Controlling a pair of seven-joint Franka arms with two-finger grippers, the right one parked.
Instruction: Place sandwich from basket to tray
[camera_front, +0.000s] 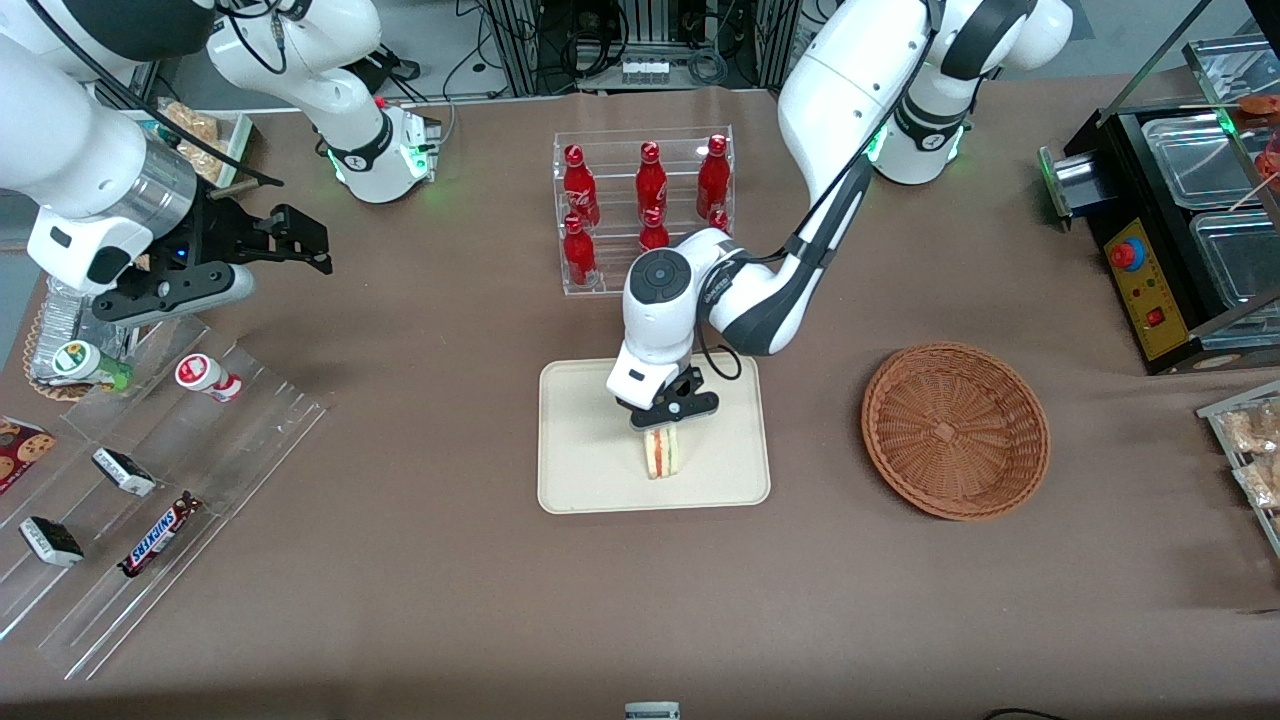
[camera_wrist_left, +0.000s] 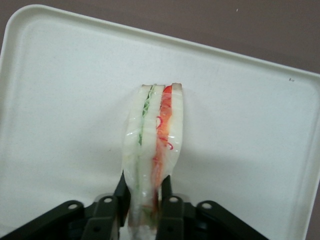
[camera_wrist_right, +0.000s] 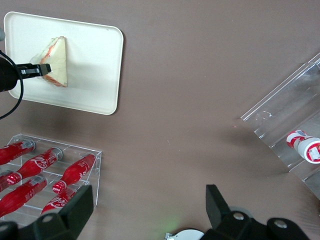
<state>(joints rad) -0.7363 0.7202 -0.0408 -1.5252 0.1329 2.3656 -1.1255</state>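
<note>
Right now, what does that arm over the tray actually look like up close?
The arm is glossy white with rounded shells and dark grey joint bands, with a green light at its base. Its wrist carries a round grey cap. A black cable runs along it. The gripper is black, with two slim fingers and small screw holes.

sandwich: pale triangular bread wedge (camera_front: 662, 453), red-green filling, on edge on tray
tray: cream rectangular tray (camera_front: 580, 470)
basket: reddish-brown round wicker basket (camera_front: 955, 430), near tray

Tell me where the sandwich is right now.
The sandwich stands on edge over the tray, pinched by the gripper, nearer the front camera than the bottle rack. The basket lies toward the working arm's end.
</note>
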